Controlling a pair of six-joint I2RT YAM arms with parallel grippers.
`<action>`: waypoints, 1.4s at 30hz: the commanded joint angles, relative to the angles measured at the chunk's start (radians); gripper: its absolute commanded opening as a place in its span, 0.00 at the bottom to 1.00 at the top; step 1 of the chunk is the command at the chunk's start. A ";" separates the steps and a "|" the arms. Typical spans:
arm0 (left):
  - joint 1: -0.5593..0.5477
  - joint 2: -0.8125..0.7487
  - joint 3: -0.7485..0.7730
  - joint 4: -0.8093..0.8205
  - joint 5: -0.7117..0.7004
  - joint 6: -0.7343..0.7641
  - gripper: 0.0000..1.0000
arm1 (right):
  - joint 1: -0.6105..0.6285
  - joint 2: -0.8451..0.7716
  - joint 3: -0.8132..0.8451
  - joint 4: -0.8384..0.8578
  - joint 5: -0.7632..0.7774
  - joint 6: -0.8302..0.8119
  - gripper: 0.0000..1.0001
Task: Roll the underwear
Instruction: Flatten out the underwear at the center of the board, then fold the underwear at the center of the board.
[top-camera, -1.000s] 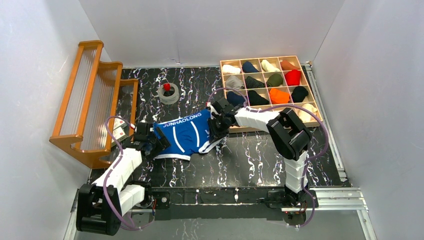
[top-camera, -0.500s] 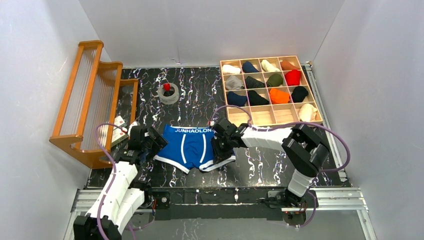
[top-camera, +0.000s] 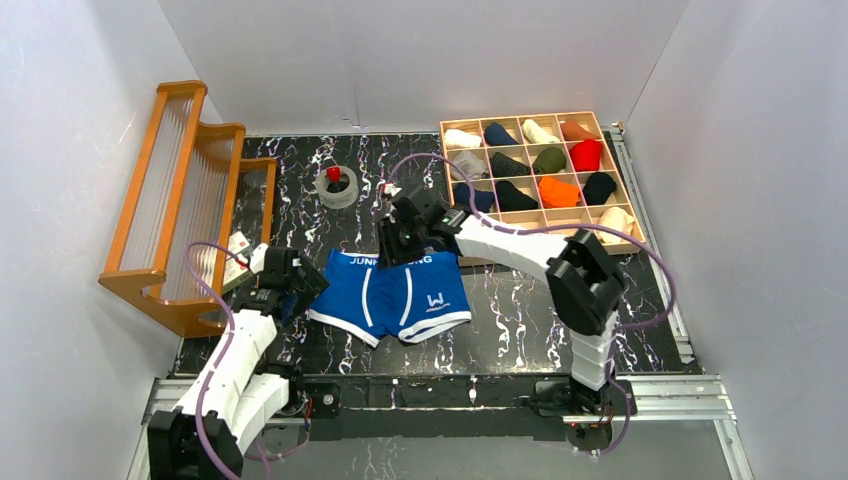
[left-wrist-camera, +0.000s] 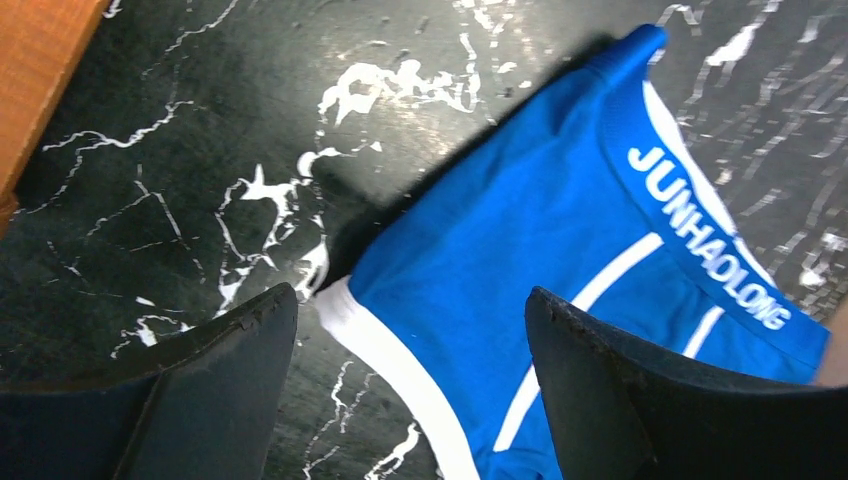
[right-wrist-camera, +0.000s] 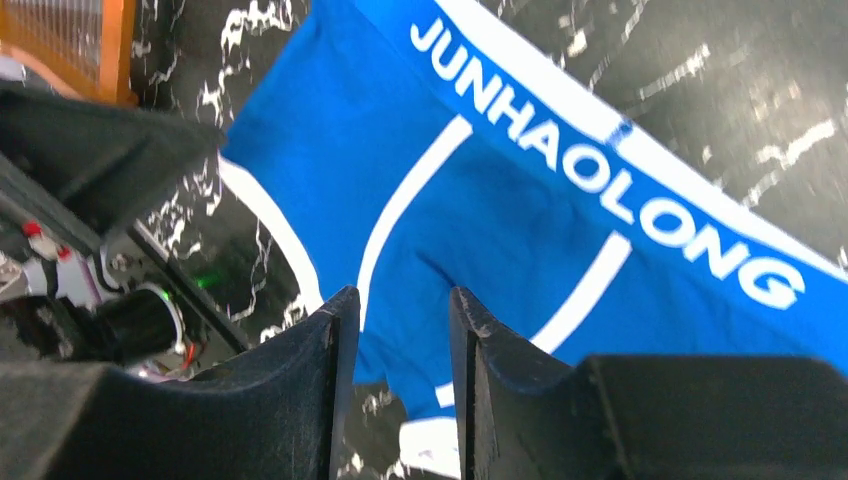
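The royal blue underwear (top-camera: 400, 295) lies flat on the black marbled table, its lettered waistband at the far side. It also shows in the left wrist view (left-wrist-camera: 560, 230) and the right wrist view (right-wrist-camera: 520, 220). My left gripper (top-camera: 298, 280) is open and empty, its jaws wide apart over the white left leg hem (left-wrist-camera: 410, 300). My right gripper (top-camera: 397, 238) hovers over the waistband's middle with a narrow gap and nothing between the jaws (right-wrist-camera: 402, 295). An orange fabric roll (top-camera: 557, 190) lies in an organizer compartment; no waistband shows on it.
A wooden grid organizer (top-camera: 520, 117) with several rolled pieces stands at the back right. An orange wooden rack (top-camera: 180, 200) stands along the left side, close to my left arm. A tape roll with a red object (top-camera: 337, 187) sits behind the underwear.
Both grippers held the underwear stretched between them; it now lies flat, released. My right gripper has moved from the right side to over the waistband. My left gripper stayed by the left leg.
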 joint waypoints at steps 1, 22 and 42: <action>0.002 0.041 -0.018 0.006 -0.098 0.034 0.80 | 0.001 0.148 0.161 0.008 -0.029 0.009 0.46; 0.002 -0.007 -0.192 0.133 -0.076 -0.020 0.41 | 0.046 0.625 0.716 0.030 -0.045 0.116 0.28; 0.002 -0.020 -0.200 0.132 -0.012 -0.011 0.09 | 0.054 0.683 0.898 -0.068 -0.025 0.049 0.49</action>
